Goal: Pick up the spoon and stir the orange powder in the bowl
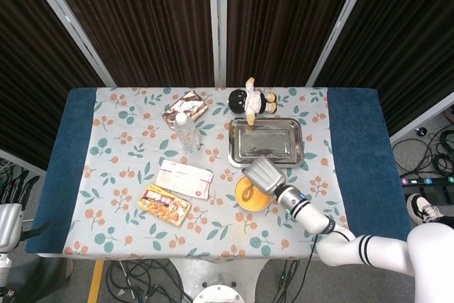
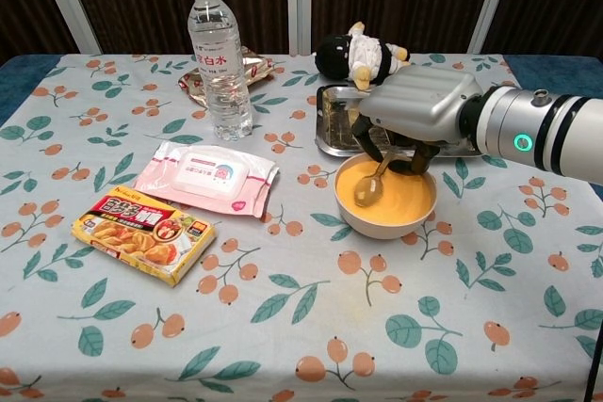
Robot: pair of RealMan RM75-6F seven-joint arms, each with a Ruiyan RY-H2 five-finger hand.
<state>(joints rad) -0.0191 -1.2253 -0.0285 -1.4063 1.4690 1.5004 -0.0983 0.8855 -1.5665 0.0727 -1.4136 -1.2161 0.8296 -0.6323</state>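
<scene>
A white bowl (image 2: 377, 227) of orange powder (image 2: 403, 201) stands right of the table's middle; in the head view the bowl (image 1: 252, 206) sits just below the metal tray. My right hand (image 2: 417, 109) hovers over the bowl's far rim and holds a spoon (image 2: 372, 185) by its handle, the spoon's head dipped into the powder. From above, the right hand (image 1: 261, 174) covers the bowl's upper right part. My left hand (image 1: 10, 212) hangs off the table's left edge, away from everything, with fingers apart and nothing in it.
A metal tray (image 2: 336, 122) lies just behind the bowl, with a plush doll (image 2: 358, 54) beyond it. A water bottle (image 2: 219, 58), a snack packet (image 2: 247, 67), a wet-wipes pack (image 2: 208, 175) and a yellow food box (image 2: 143, 233) stand to the left.
</scene>
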